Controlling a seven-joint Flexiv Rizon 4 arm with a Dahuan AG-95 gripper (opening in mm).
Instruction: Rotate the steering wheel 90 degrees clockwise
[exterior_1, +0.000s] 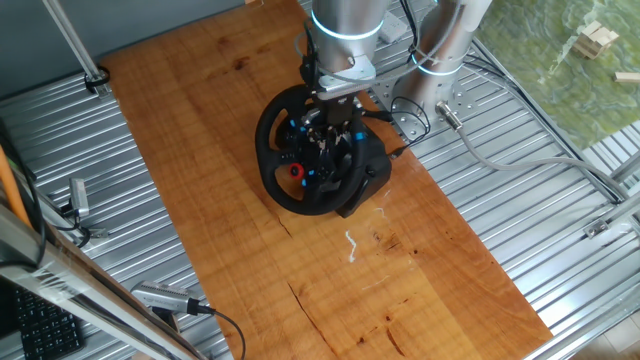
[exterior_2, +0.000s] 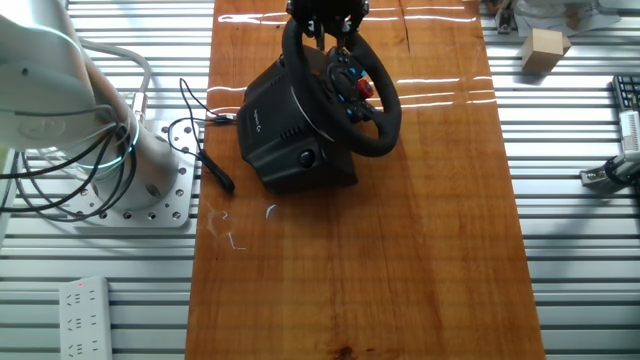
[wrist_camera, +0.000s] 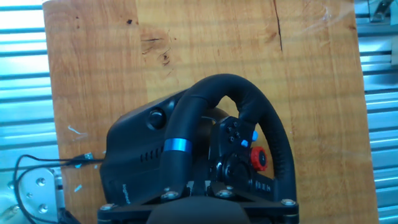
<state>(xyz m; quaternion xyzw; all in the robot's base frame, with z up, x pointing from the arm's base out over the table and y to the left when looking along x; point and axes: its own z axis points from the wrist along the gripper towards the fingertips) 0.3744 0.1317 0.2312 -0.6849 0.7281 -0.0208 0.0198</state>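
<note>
The steering wheel (exterior_1: 274, 180) is a black thick-rimmed wheel on a black base (exterior_2: 285, 130), standing tilted on the wooden board. Its hub carries blue-lit buttons and a red round button (wrist_camera: 258, 158). A blue stripe (wrist_camera: 176, 146) marks the rim a short way from my hand. My gripper (exterior_2: 328, 35) hangs over the wheel, with its fingers close together, not gripping the rim (exterior_2: 385, 120). The hand view shows the rim (wrist_camera: 273, 134) running under my gripper (wrist_camera: 198, 190), with the fingertips hidden. From the fixed view opposite, my gripper (exterior_1: 335, 135) hangs at the top of the rim.
The wooden board (exterior_1: 400, 270) lies on a ribbed metal table. A black cable (exterior_2: 200, 140) runs from the wheel's base toward the arm's mount (exterior_2: 150, 180). White scraps (exterior_1: 350, 245) lie near the wheel. A wooden block (exterior_2: 545, 48) and a power strip (exterior_2: 85, 305) sit off the board.
</note>
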